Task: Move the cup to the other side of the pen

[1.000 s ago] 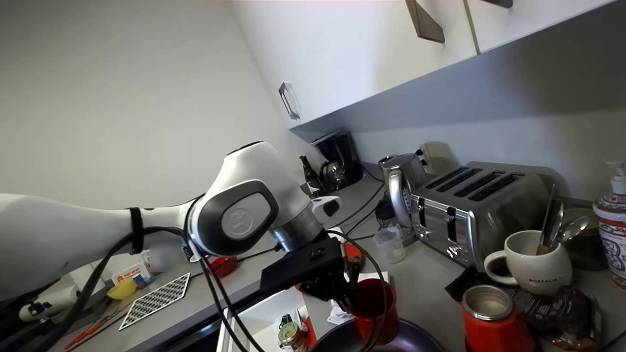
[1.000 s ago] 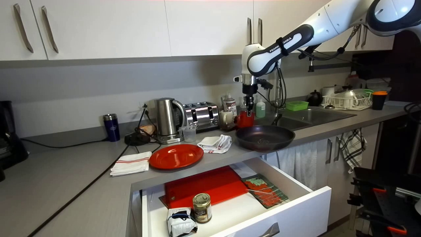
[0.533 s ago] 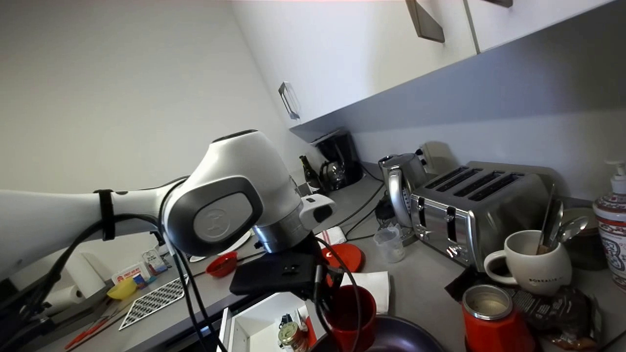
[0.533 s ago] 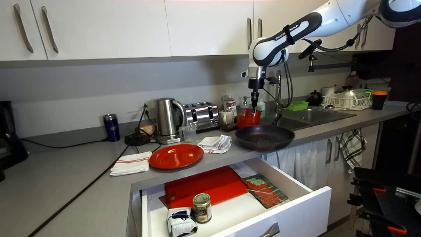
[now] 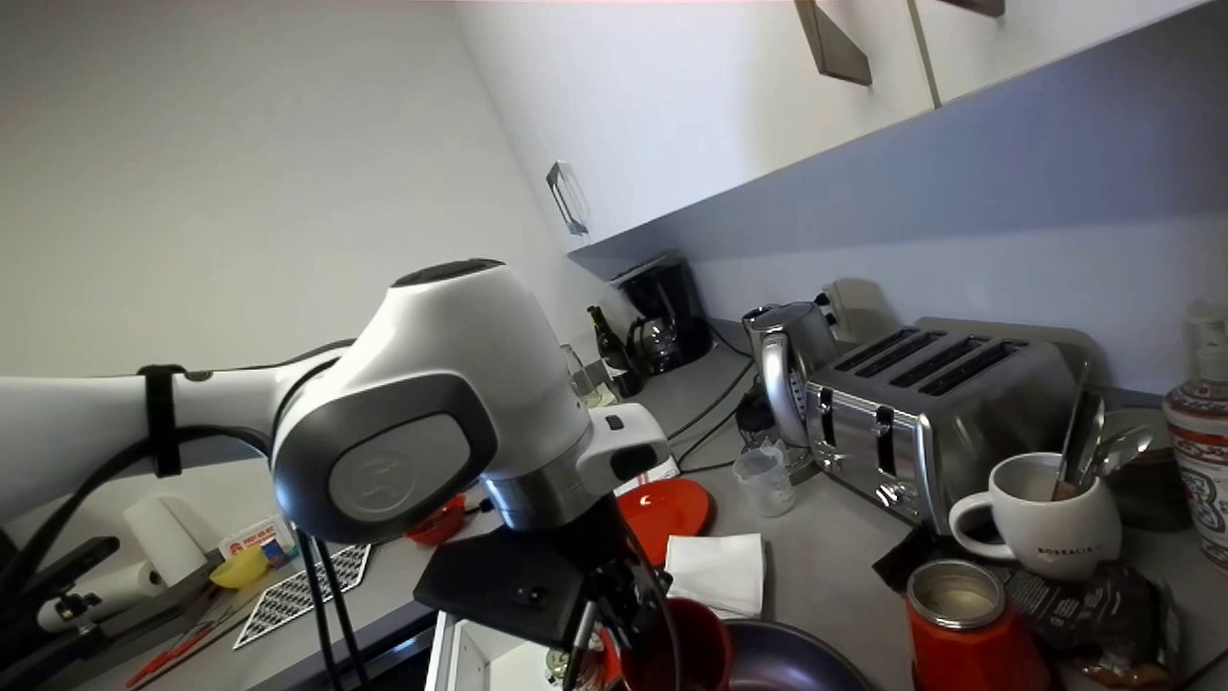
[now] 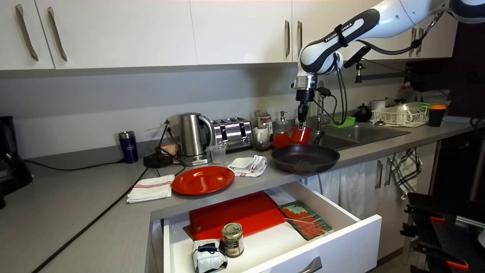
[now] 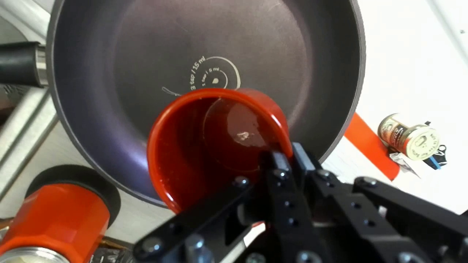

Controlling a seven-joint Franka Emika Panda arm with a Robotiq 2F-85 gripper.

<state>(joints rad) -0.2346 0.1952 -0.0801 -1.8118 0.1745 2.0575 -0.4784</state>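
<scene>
The small red cup (image 7: pixel 219 138) hangs tilted from my gripper (image 7: pixel 290 157), whose fingers are shut on its rim, one inside and one outside. In the wrist view the cup is above the dark frying pan (image 7: pixel 204 33) and hides part of its floor. In an exterior view the cup (image 6: pixel 301 135) is raised behind the pan (image 6: pixel 305 153), below the gripper tips (image 6: pixel 301 126). It also shows in an exterior view, where the cup (image 5: pixel 708 641) partly covers the pan (image 5: pixel 787 653). No pen shows; the pan is the large thing beside the cup.
A red-orange tin (image 5: pixel 969 633) and a white mug (image 5: pixel 1041 523) with spoons stand near the toaster (image 5: pixel 940 413). A folded cloth (image 6: pixel 248 165) and red plate (image 6: pixel 202 180) lie beside the pan. The drawer (image 6: pixel 329 242) below is open. The sink (image 6: pixel 379 132) is to the right.
My gripper has moved with the cup, rightward in an exterior view and leftward and down in the matching exterior view. The cup now stands clear of the red-orange tin. The pan has not moved.
</scene>
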